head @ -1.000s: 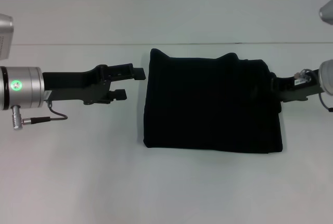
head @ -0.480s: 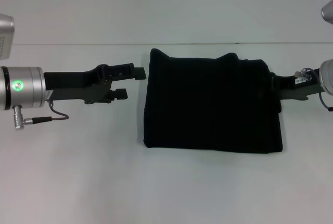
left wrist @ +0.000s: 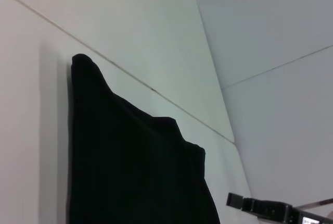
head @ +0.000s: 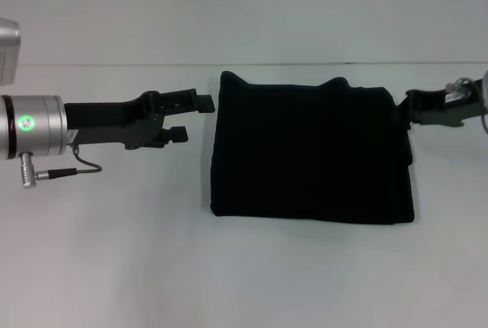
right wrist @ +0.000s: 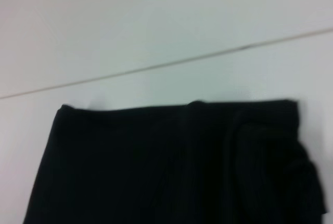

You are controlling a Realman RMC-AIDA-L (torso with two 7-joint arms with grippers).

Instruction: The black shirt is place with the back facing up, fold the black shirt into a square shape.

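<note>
White table (head: 114,267) with the black shirt (head: 309,152) folded into a square.
Left gripper (head: 192,118) released beside it; right gripper (head: 408,107) at its opposite edge, grip unclear.

A plain white table (head: 114,252) is carrying a single thing: the black shirt (head: 309,152), which is lying flat on it, folded into a near-square block, with one far corner poking up slightly. Bare tabletop is showing on every side.
</note>
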